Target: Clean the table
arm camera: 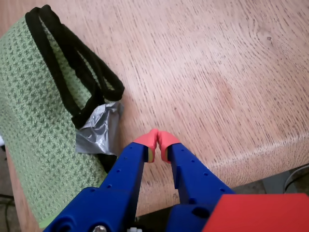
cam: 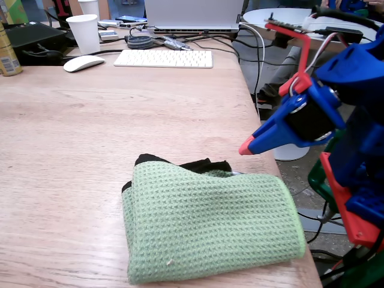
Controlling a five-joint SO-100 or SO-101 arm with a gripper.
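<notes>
The table (cam: 90, 132) is a large desk with a pale wood-grain top; it also shows in the wrist view (arm camera: 217, 72). A folded green waffle cloth (cam: 210, 222) with a black edge lies on it near the front right corner; in the wrist view the cloth (arm camera: 34, 111) is at the left, with a piece of grey tape (arm camera: 99, 130) at its edge. My blue gripper with red tips (cam: 247, 147) hovers above the table's right edge, just behind the right part of the cloth. In the wrist view the gripper (arm camera: 158, 139) is shut with tips touching, holding nothing.
At the back of the desk are a white keyboard (cam: 163, 58), a white mouse (cam: 83, 63), a paper cup (cam: 84, 33), a laptop (cam: 193, 15), cables (cam: 255, 42) and a can (cam: 7, 54). A small round white table (cam: 282, 17) stands beyond the right edge.
</notes>
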